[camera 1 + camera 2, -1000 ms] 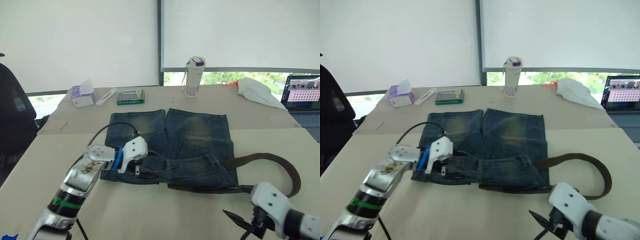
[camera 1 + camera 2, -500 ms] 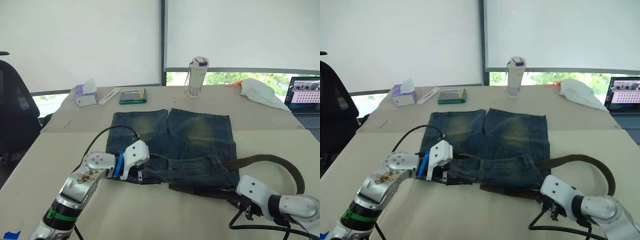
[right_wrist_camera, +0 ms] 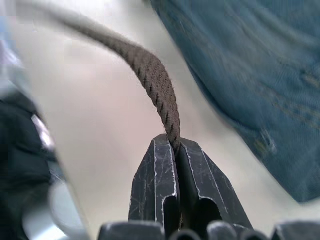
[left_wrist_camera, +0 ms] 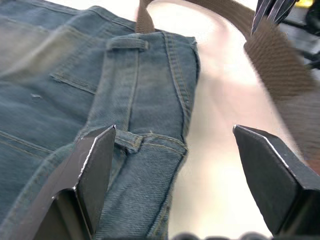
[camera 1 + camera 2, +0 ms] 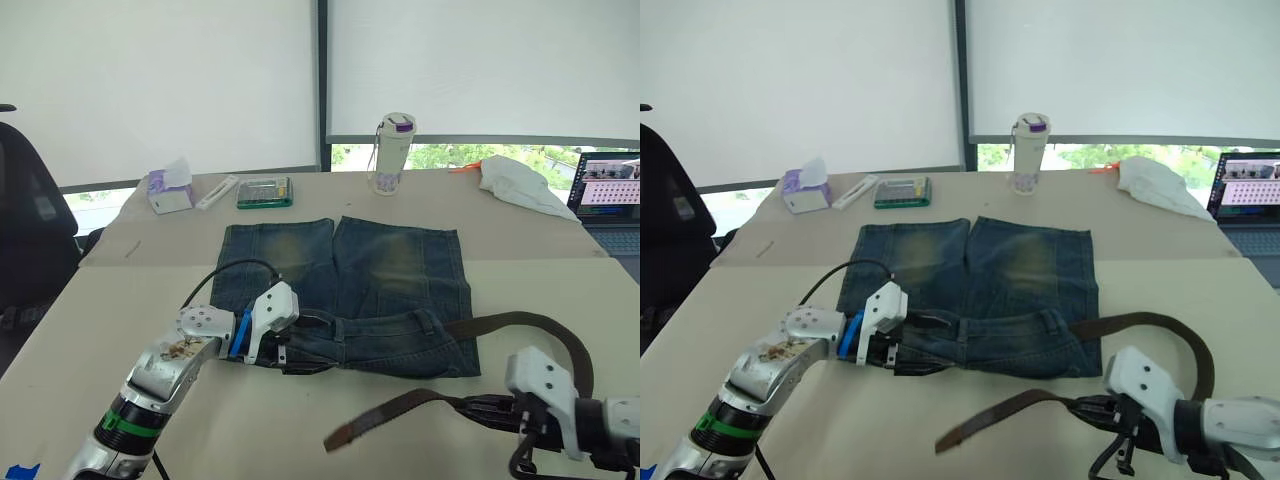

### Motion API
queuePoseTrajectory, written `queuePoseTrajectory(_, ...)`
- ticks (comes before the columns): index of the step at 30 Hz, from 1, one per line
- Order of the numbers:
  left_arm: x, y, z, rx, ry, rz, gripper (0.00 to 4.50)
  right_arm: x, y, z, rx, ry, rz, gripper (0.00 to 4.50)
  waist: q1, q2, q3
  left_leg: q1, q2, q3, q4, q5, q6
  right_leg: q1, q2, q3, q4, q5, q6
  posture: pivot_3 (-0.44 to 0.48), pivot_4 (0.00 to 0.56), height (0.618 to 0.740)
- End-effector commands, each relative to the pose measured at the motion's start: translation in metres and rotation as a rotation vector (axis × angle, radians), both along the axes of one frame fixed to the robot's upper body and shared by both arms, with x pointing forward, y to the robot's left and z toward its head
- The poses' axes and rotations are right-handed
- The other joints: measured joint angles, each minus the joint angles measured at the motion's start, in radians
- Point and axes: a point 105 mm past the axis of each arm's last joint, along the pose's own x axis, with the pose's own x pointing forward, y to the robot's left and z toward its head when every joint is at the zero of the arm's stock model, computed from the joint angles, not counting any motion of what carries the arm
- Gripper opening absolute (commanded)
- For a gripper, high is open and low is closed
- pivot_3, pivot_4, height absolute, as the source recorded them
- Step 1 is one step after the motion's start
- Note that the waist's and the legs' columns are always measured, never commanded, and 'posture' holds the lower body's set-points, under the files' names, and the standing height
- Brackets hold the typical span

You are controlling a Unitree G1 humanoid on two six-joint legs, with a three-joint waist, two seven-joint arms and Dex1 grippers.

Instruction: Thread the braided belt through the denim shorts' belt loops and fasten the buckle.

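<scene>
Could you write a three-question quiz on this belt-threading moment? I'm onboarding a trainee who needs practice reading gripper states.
1. True or false: the right tool is shut on the braided belt.
2. Multiple choice: the left tool is A) open at the waistband of the denim shorts, B) shut on the belt's tip, C) raised over the bottle.
3. Fill the gap: the belt's free end lies on the ____, apart from the shorts.

Key: 1 true; 2 A; 3 table.
</scene>
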Motion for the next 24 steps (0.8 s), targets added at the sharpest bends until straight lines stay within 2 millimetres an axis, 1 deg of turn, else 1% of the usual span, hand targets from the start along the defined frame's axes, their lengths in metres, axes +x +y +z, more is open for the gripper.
queuePoseTrajectory(1,-0.007,-0.008,0.02,-0.071,0.065,-0.087,3.97,-0.005,0.006,0.013,0.014,-0.006,0.034,0.02,0.002,0.0,0.0,0.0,0.0,0.0,0.0,0.0,0.0,0.0,0.0,0.0,0.0,0.0,0.0,0.0,0.15,0.74)
queuePoseTrajectory(4,-0.018,-0.011,0.029,-0.089,0.145,-0.177,3.97,-0.001,0.005,0.015,0.008,-0.014,0.022,0.02,0.001,0.0,0.0,0.0,-0.001,0.0,0.001,-0.001,0.001,0.0,0.0,-0.001,0.0,0.0,0.0,0.0,0.15,0.74)
queuePoseTrajectory(7,-0.021,-0.011,0.03,-0.071,0.136,-0.2,3.97,0.01,0.005,0.02,0.016,-0.053,-0.008,0.02,-0.004,0.0,0.0,0.0,0.0,0.0,0.0,0.0,0.0,0.0,0.0,0.0,0.0,0.0,0.0,0.0,0.15,0.74)
queuePoseTrajectory(8,-0.018,-0.012,0.03,-0.063,0.097,-0.195,3.97,0.015,0.004,0.022,0.027,-0.064,-0.028,0.02,-0.005,0.0,0.0,0.0,0.0,0.0,0.0,0.0,0.0,0.0,0.0,0.0,0.0,0.0,0.0,0.0,0.15,0.74)
queuePoseTrajectory(10,-0.01,-0.014,0.029,-0.039,-0.04,-0.177,3.97,0.03,0.0,0.026,0.049,-0.088,-0.108,0.02,-0.004,0.0,0.0,0.0,0.0,0.0,0.0,0.0,0.0,0.0,0.0,0.0,0.0,0.0,0.0,0.0,0.15,0.74)
queuePoseTrajectory(12,-0.004,-0.016,0.027,-0.024,-0.149,-0.163,3.97,0.04,-0.001,0.029,0.073,-0.106,-0.143,0.02,-0.002,0.0,0.0,0.0,0.0,0.0,0.0,0.0,-0.001,0.0,-0.001,0.0,-0.001,0.001,-0.001,0.0,0.15,0.74)
queuePoseTrajectory(14,-0.004,-0.016,0.025,-0.021,-0.18,-0.162,3.97,0.048,-0.002,0.031,0.114,-0.103,-0.188,0.02,0.002,0.0,0.0,-0.001,0.0,0.0,0.0,0.0,-0.001,0.0,-0.001,0.001,-0.002,0.001,-0.001,0.0,0.15,0.74)
queuePoseTrajectory(17,0.002,-0.015,0.017,-0.004,-0.281,-0.131,3.97,0.06,-0.003,0.034,0.134,-0.111,-0.219,0.02,0.003,0.0,0.0,-0.001,0.0,0.0,0.0,0.0,0.0,0.0,-0.002,0.001,-0.002,0.001,-0.001,0.0,0.15,0.74)
queuePoseTrajectory(19,0.007,-0.015,0.013,0.009,-0.356,-0.107,3.97,0.065,0.001,0.037,0.154,-0.111,-0.215,0.02,0.002,0.0,0.0,-0.001,0.0,0.0,0.0,0.0,0.0,0.0,-0.002,0.001,-0.003,0.001,-0.002,0.0,0.15,0.74)
queuePoseTrajectory(21,0.008,-0.015,0.011,-0.009,-0.355,-0.078,3.97,0.075,0.0,0.034,0.112,-0.134,-0.235,0.02,0.001,0.0,0.0,-0.001,0.0,0.001,0.0,0.0,0.0,0.0,-0.002,0.001,-0.002,0.001,-0.002,0.0,0.15,0.74)
queuePoseTrajectory(24,0.009,-0.012,0.005,0.001,-0.347,-0.056,3.97,0.09,-0.012,0.019,-0.027,-0.165,-0.296,0.02,0.0,0.001,0.0,-0.001,0.0,0.001,0.0,0.0,0.0,-0.001,-0.002,0.001,-0.002,0.001,-0.002,0.0,0.15,0.74)
